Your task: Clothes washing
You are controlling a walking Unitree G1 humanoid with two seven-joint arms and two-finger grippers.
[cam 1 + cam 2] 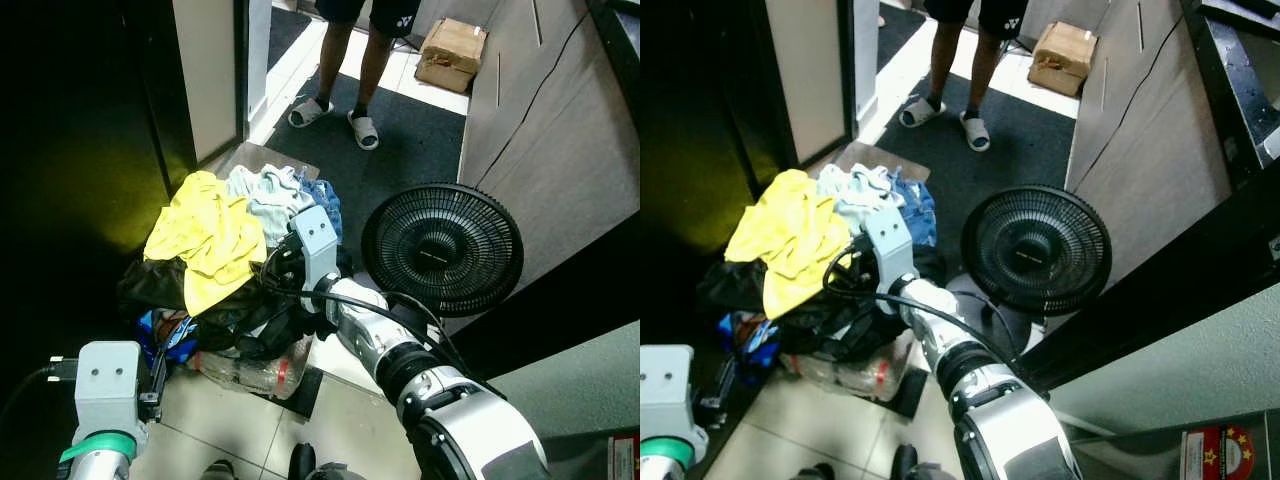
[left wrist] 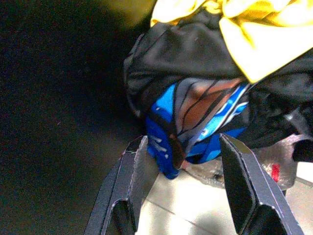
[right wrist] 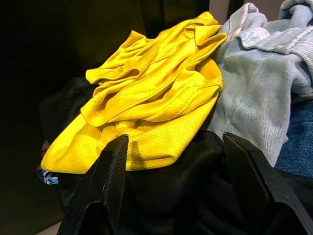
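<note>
A heap of laundry lies on the floor. On top are a yellow shirt point(image 1: 205, 240), a pale blue towel-like garment point(image 1: 268, 196) and blue denim point(image 1: 326, 203). Below them lie a black garment point(image 1: 158, 284) and a blue patterned garment point(image 2: 166, 142). My right arm point(image 1: 370, 335) reaches over the heap. Its right gripper point(image 3: 176, 178) is open just above black cloth, with the yellow shirt point(image 3: 146, 103) close ahead. My left gripper point(image 2: 188, 164) is open low at the heap's near left, in front of the blue patterned garment, holding nothing.
A black floor fan point(image 1: 442, 248) stands right of the heap, close to my right arm. A person in sandals point(image 1: 340, 110) stands on the dark mat beyond. A cardboard box point(image 1: 452, 52) sits at the back. A clear plastic bag point(image 1: 250, 372) lies under the heap's front.
</note>
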